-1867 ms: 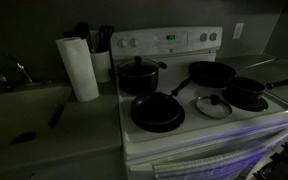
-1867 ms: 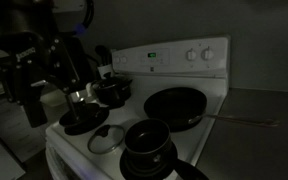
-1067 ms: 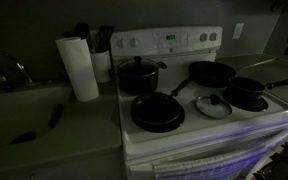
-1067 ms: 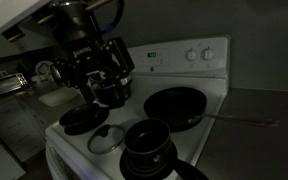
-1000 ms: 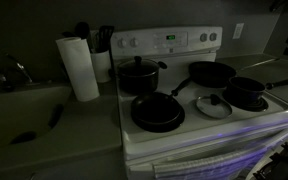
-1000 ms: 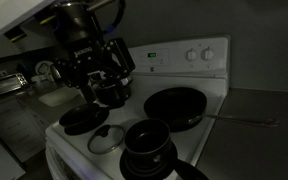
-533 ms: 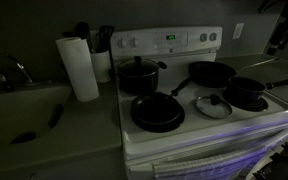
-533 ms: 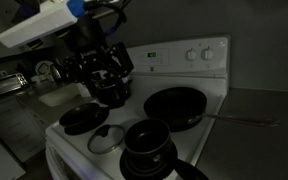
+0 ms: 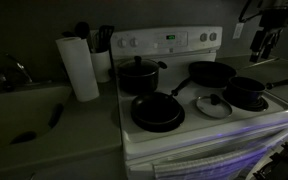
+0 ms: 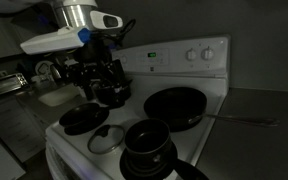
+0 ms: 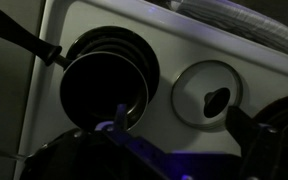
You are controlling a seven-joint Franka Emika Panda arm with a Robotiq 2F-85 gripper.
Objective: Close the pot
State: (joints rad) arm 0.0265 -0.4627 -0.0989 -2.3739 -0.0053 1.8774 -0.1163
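The pot sits open on the stove's front burner. Its long handle points out sideways, away from the lid. The lid lies flat on the stovetop just beside the pot, on the side facing the stove's middle, knob up. It is apart from the pot rim and not yet on it.

In the wrist view the pot fills the left and the lid lies to the right of centre, so the knob is off to one side of the fingers, not under them.

The gripper hangs high, well above the pans and towards the back of the stove on the pot's side. Its fingers are spread. Nothing seems to be held.

The coming move likely calls for a shift across to the knob, then straight down.
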